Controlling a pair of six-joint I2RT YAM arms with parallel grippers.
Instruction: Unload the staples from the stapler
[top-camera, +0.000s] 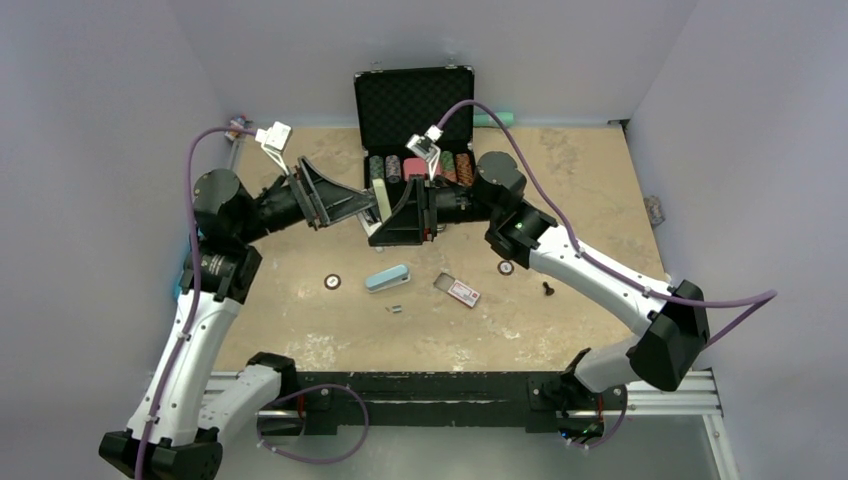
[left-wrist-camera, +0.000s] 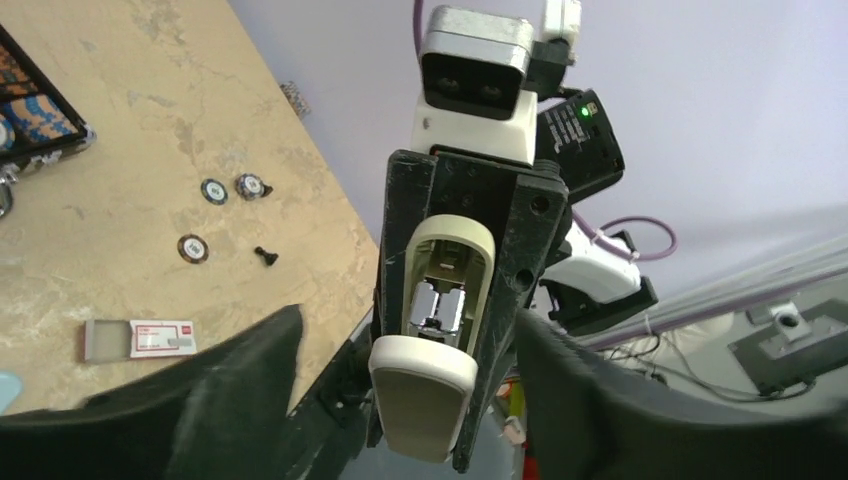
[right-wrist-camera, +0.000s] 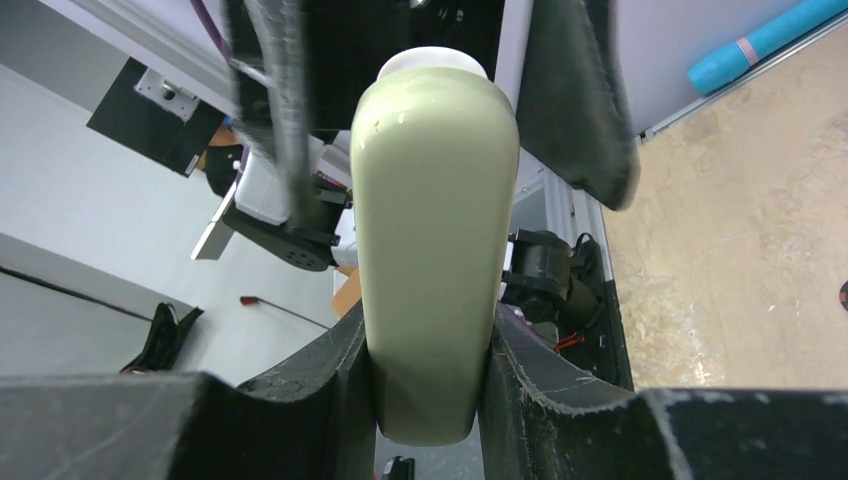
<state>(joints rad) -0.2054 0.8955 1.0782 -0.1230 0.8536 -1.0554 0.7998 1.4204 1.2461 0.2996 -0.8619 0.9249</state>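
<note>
My right gripper (right-wrist-camera: 428, 330) pinches the stapler (right-wrist-camera: 435, 180) up in the air, mid-frame, so its open side faces my left gripper (left-wrist-camera: 410, 330). That one is spread wide, touching nothing.

staples (top-camera: 397, 308) lie on table (top-camera: 580, 200), before raised stapler (top-camera: 383, 200).

No lettering is readable, even on the small box (left-wrist-camera: 140, 339).

I'm working in a robotics lab cell: plain lilac partition walls (top-camera: 90, 120) box in a tan worktop (top-camera: 590, 170). An aluminium rail (top-camera: 670, 402) edges its near side, and purple cables (top-camera: 740, 305) loop overhead.
</note>
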